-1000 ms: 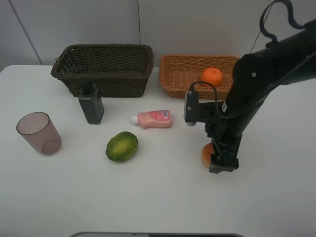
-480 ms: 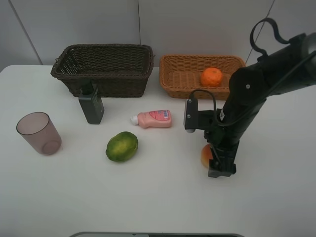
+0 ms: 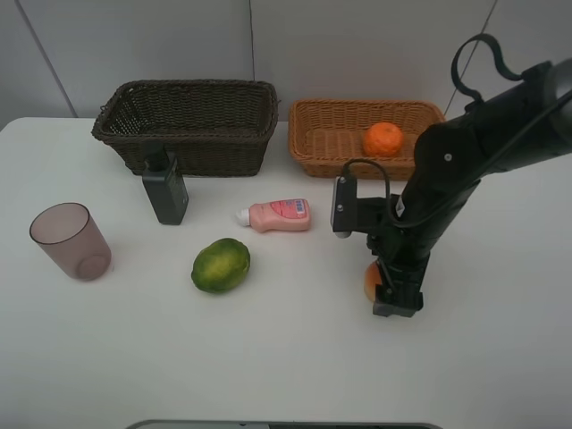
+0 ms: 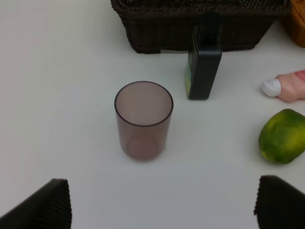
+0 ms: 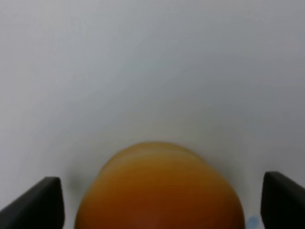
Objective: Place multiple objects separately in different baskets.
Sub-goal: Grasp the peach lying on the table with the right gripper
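A red-orange round fruit [image 3: 372, 281] lies on the white table, and my right gripper [image 3: 394, 300] reaches down over it. In the right wrist view the fruit [image 5: 159, 183] sits between the two fingers [image 5: 45, 200], with a gap on each side, so the gripper is open around it. An orange [image 3: 383, 138] lies in the light tan basket [image 3: 315, 134]. The dark brown basket [image 3: 188, 125] stands to its left. In front of it are a dark green bottle [image 3: 164, 187], a pink bottle [image 3: 279, 214], a green oval fruit [image 3: 221, 264] and a purple-brown cup [image 3: 70, 240]. My left gripper [image 4: 162, 205] is open, back from the cup [image 4: 143, 119].
The right arm's black links and cable [image 3: 465, 161] reach over the table's right side, in front of the tan basket. A pale wall stands behind both baskets. The table's front edge runs along the bottom of the high view.
My right gripper has shifted slightly left and settled lower around the red-orange fruit. The other objects and the left gripper have not moved.
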